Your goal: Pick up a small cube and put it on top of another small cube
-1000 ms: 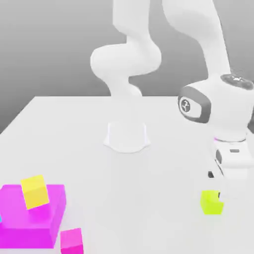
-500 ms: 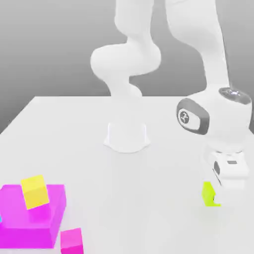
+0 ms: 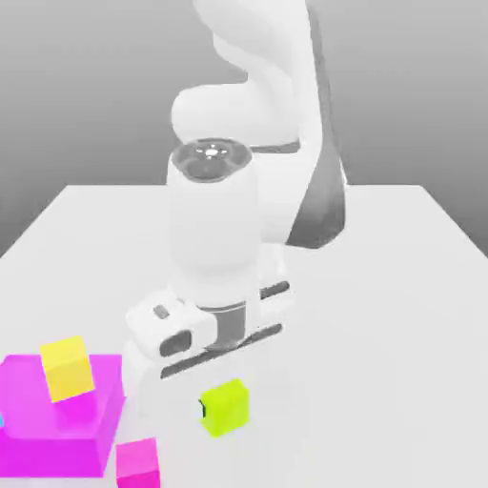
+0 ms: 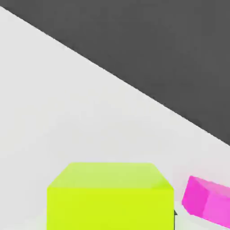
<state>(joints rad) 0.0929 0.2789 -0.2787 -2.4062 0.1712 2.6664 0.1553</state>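
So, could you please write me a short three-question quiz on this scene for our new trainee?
1. True or false: the lime cube rests flat on the table.
2. On what does the yellow cube sit?
   A. the table
   B. the large magenta block
   C. the small magenta cube
3. In the exterior view, on which side of the lime cube is the small magenta cube?

Key
1. False: it hangs at the gripper, above the table.
2. B
3. On the exterior view's left, lower in the picture.
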